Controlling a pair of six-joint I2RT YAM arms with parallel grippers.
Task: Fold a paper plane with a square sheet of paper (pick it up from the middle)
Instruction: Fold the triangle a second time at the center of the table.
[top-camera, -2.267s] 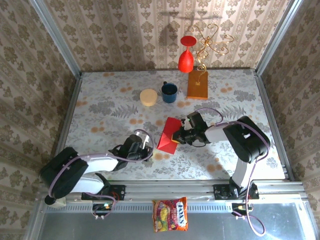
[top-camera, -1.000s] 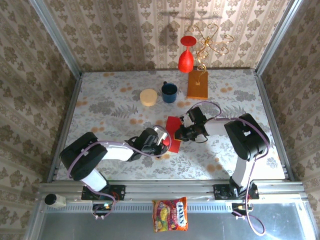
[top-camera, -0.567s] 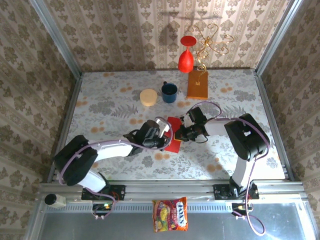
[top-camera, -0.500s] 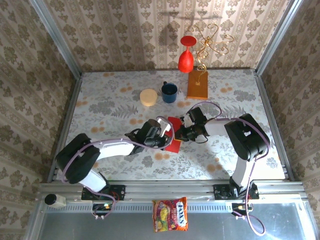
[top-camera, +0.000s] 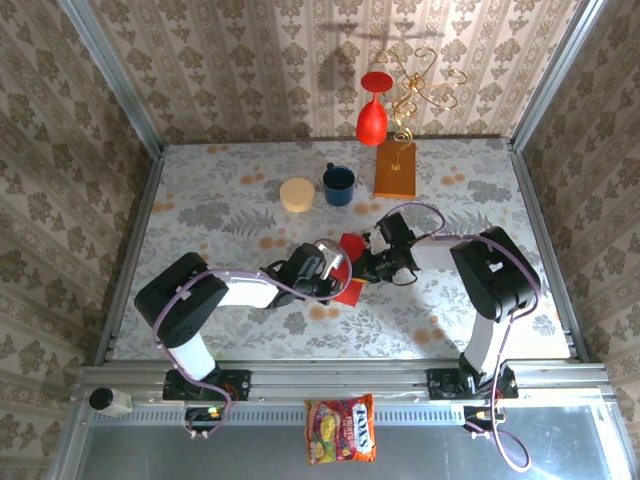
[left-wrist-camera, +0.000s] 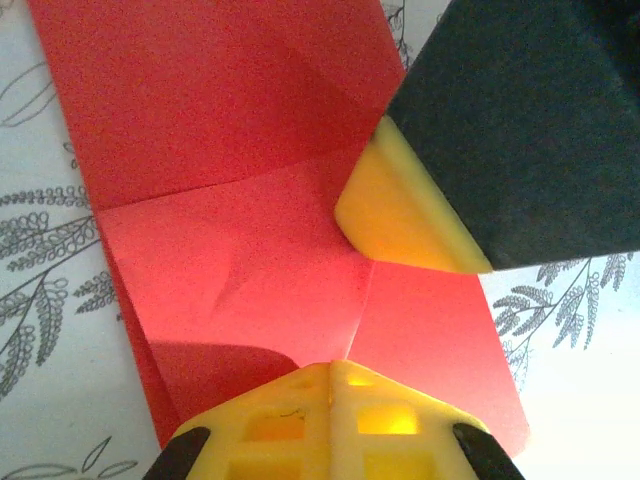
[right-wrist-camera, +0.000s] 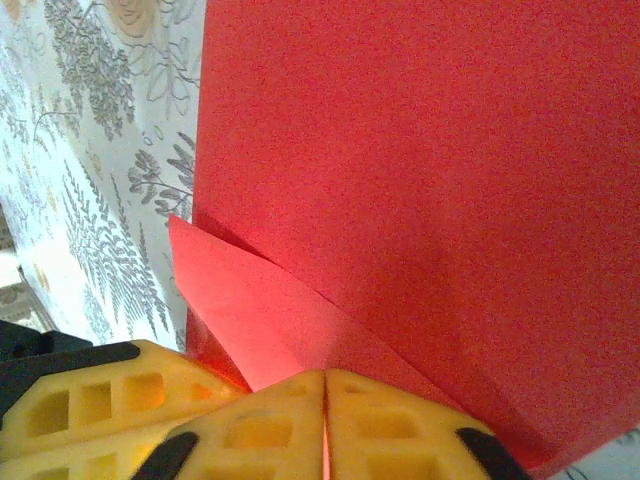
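Paper (left-wrist-camera: 230, 250), matte red and creased, lying under left pincer (left-wrist-camera: 330, 368) and right pincer (right-wrist-camera: 325, 378).

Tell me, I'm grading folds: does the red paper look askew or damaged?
On the square sheet of paper, a lower flap pokes out slantwise past the upper layer's edge; a wrinkle dents one panel.

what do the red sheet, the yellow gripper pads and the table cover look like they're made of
Square sheet of paper: thin matte paper, with a faint grain and creases that hold sharp. Yellow pads: likely moulded plastic or rubber, smooth with a slight sheen and square pockets cast in. Table cover: printed floral sheet, cloth or vinyl; I cannot tell which.
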